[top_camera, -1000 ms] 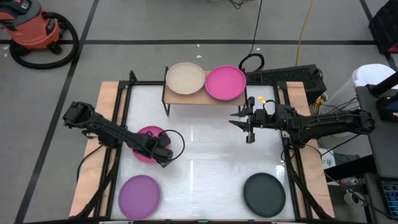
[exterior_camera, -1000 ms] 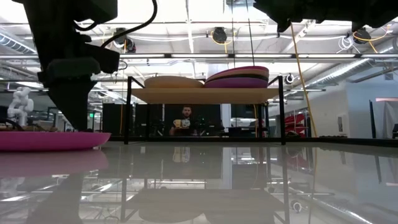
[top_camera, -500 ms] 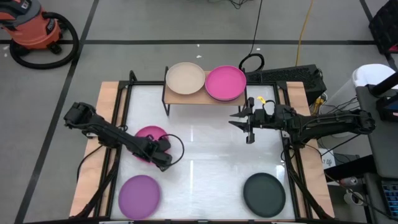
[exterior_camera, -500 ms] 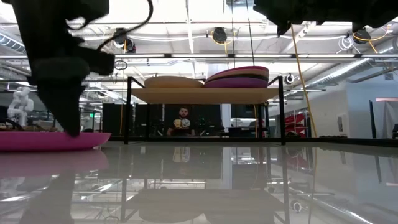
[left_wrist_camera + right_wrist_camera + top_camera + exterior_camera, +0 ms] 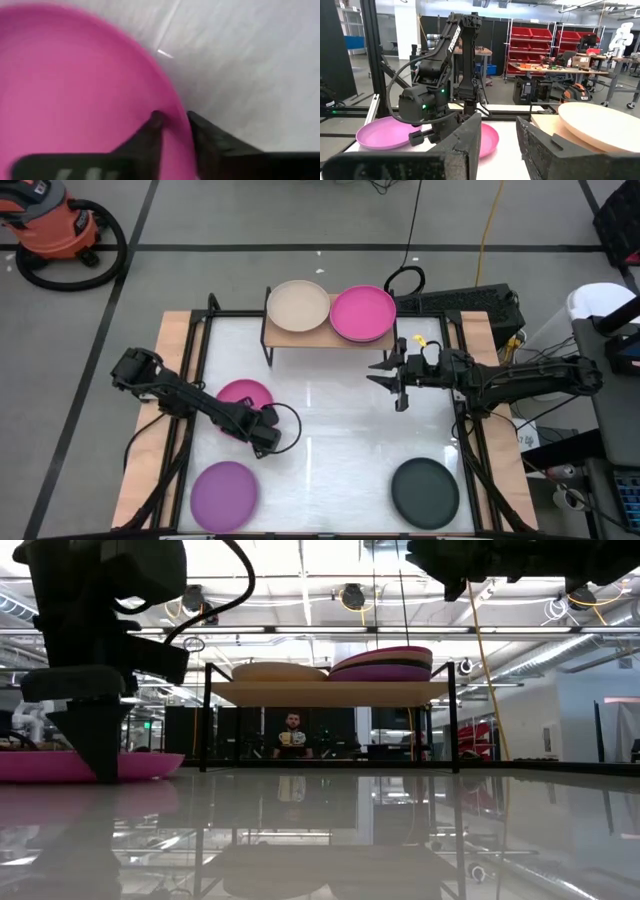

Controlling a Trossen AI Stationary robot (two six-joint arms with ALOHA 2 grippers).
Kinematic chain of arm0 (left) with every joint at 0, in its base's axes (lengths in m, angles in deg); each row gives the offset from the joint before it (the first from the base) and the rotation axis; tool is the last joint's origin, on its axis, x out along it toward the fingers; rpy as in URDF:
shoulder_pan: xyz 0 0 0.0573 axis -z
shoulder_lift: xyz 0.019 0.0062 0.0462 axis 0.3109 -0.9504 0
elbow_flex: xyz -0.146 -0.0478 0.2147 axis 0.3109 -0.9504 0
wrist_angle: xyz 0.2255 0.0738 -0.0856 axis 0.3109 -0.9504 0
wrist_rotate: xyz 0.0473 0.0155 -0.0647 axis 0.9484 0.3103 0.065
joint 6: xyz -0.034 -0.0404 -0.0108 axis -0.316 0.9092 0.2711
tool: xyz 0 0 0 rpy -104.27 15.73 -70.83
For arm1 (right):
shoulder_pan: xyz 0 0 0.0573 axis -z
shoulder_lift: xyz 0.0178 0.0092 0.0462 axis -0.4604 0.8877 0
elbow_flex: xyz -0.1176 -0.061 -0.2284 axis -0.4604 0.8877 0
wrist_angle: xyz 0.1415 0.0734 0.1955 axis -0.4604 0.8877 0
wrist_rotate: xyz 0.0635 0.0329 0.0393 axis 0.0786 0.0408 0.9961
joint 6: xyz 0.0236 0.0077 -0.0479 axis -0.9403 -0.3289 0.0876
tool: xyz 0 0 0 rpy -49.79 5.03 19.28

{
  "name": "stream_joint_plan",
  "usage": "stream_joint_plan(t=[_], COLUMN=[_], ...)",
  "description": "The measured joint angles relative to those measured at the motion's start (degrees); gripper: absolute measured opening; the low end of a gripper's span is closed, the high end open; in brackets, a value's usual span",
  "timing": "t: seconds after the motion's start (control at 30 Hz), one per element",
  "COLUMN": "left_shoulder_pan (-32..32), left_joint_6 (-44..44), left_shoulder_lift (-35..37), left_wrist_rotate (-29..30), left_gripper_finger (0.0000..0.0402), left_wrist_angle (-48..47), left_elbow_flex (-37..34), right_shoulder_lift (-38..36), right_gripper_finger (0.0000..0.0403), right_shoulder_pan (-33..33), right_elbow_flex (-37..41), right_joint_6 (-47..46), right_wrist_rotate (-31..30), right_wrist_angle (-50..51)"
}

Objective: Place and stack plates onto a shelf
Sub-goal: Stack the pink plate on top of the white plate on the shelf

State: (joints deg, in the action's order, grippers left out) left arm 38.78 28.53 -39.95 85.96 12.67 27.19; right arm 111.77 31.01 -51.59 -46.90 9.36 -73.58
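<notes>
Round magenta matte plate (image 5: 75,95) cut off by left wrist frame edges; left claw (image 5: 262,436) covers its rim in high view.

bright, even light from ceiling strip lamps (image 5: 330,630) glares off the glossy white tabletop (image 5: 330,430), which mirrors the room in the low view. the left wrist view is smeared with blur; the right wrist's own fingers (image 5: 465,145) are soft.

An orange shop vacuum (image 5: 45,220) sits on the floor beyond the bench's far-left corner; a yellow cable (image 5: 489,225) trails nearby, red storage bins (image 5: 546,37) line distant racks, and a person (image 5: 291,739) stands behind.
</notes>
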Motion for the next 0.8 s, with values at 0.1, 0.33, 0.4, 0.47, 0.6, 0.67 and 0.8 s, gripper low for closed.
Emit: stream_joint_plan(t=[0.1, 0.33, 0.4, 0.47, 0.6, 0.67, 0.8], left_shoulder_pan=[0.24, 4.5, 5.84, 6.73, 6.89, 6.06, -0.27], left_joint_6=[-3.44, -13.78, -17.17, -20.35, -24.78, -28.42, -43.94], left_shoulder_lift=[1.19, 5.65, 6.82, 8.07, 8.47, 8.51, 8.54], left_wrist_rotate=[-1.37, -3.4, -1.47, 1.85, 12.24, 18.66, 24.61], left_gripper_finger=[0.0022, 0.0017, 0.0016, 0.0016, 0.0016, 0.0016, 0.0016], left_wrist_angle=[-3.13, -11.8, -14.36, -17.2, -27.67, -32.61, -33.47], left_elbow_flex=[1.52, 12.74, 16.92, 21.12, 30.13, 34.43, 41.02], right_shoulder_lift=[0.06, 0.06, 0.06, 0.06, 0.06, 0.06, 0.06], right_gripper_finger=[0.0105, 0.0105, 0.0105, 0.0105, 0.0105, 0.0105, 0.0105], right_shoulder_pan=[-0.07, -1.44, -1.73, -1.86, -1.86, -1.86, -1.86], right_elbow_flex=[0.0, 0.0, 0.0, 0.0, 0.0, 0.0, 0.0], right_joint_6=[-0.03, -0.04, -0.04, -0.04, -0.04, -0.04, 0.34], right_wrist_rotate=[0.0, 0.02, 0.02, 0.02, 0.02, 0.02, 0.02], right_wrist_angle=[0.02, -0.14, -0.49, -0.55, -0.72, -0.72, -1.28])
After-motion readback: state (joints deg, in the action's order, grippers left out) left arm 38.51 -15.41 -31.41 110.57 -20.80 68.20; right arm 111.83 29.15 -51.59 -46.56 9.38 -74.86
